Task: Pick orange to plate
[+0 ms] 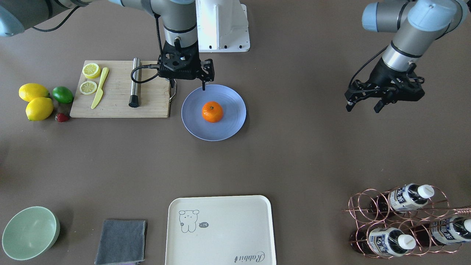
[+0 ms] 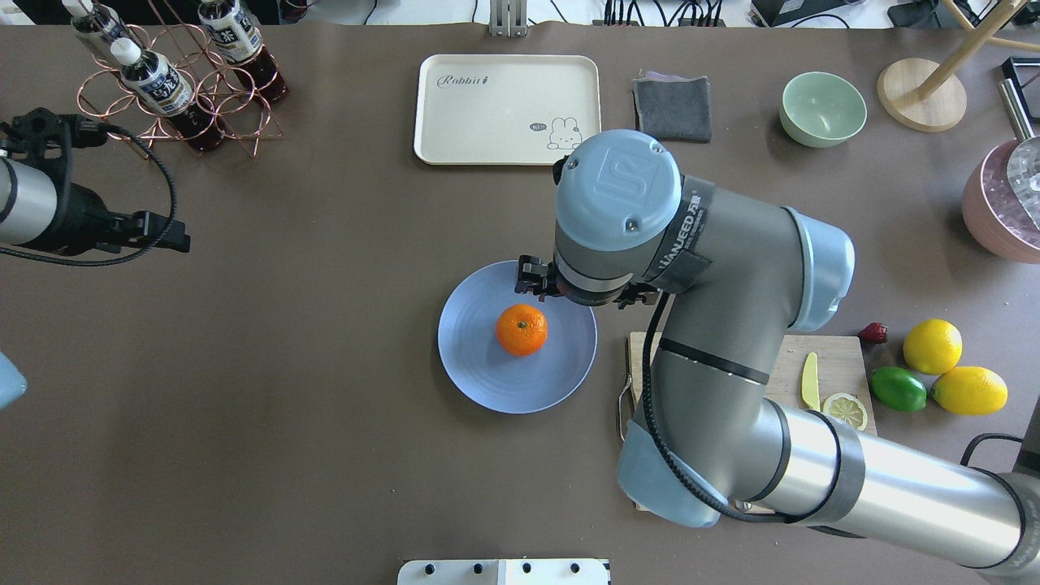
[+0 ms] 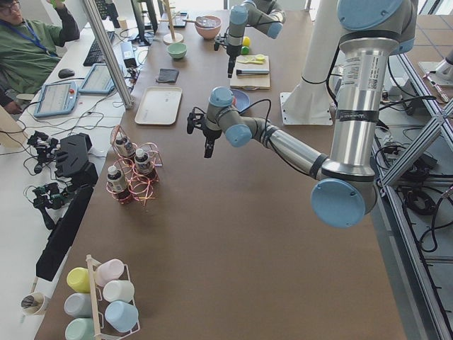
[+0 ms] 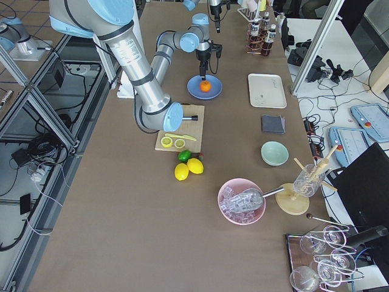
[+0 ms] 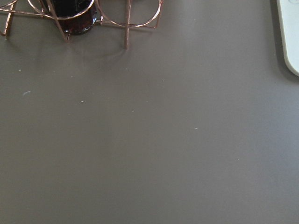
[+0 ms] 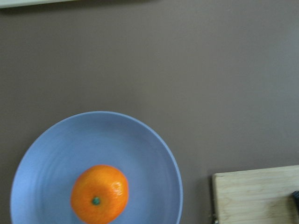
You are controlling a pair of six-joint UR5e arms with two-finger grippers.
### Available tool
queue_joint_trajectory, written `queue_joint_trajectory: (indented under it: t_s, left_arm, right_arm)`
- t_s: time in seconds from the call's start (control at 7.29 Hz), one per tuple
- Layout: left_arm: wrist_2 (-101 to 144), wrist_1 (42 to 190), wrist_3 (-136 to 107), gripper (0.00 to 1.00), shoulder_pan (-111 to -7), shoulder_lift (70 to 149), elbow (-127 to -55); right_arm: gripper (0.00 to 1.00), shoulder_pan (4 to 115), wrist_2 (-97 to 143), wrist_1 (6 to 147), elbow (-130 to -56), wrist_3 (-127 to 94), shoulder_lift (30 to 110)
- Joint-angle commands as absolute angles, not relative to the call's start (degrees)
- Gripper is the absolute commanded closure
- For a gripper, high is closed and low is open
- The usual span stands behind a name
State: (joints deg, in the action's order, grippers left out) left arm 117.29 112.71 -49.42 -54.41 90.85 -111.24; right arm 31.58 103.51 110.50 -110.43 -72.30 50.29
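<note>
The orange rests near the middle of the light-blue plate, stem dot up, with nothing touching it. From overhead the orange sits alone on the plate, and the right wrist view looks down on the orange and the plate. My right gripper hangs open and empty above the plate's robot-side rim, beside the cutting board. My left gripper is open and empty, far off over bare table.
A wooden cutting board with lemon slices, a yellow knife and a metal rod lies next to the plate. Two lemons, a lime and a strawberry lie beyond it. A cream tray, mint bowl, grey cloth and bottle rack line the far edge.
</note>
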Motion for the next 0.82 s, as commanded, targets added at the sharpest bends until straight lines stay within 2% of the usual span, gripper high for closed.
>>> queue_joint_trajectory:
  t_s: [0.0,0.27,0.69]
  left_arm:
    - [118.5,112.6,-31.0,0.02,-64.3,83.1,-110.7]
    - [118.6,110.3,-12.1,0.02,-77.7,80.7,-107.2]
    - [119.5,89.6,4.8,0.02,-92.6,87.8,-106.9]
  right_arm:
    - [0.0,40.3,108.1,112.5,-116.3,-58.3,59.0]
    - [0.0,49.5,113.6,112.1,-116.6,-42.5,66.1]
    - [0.0,71.1,125.7,111.6,-113.2,-12.0,76.6]
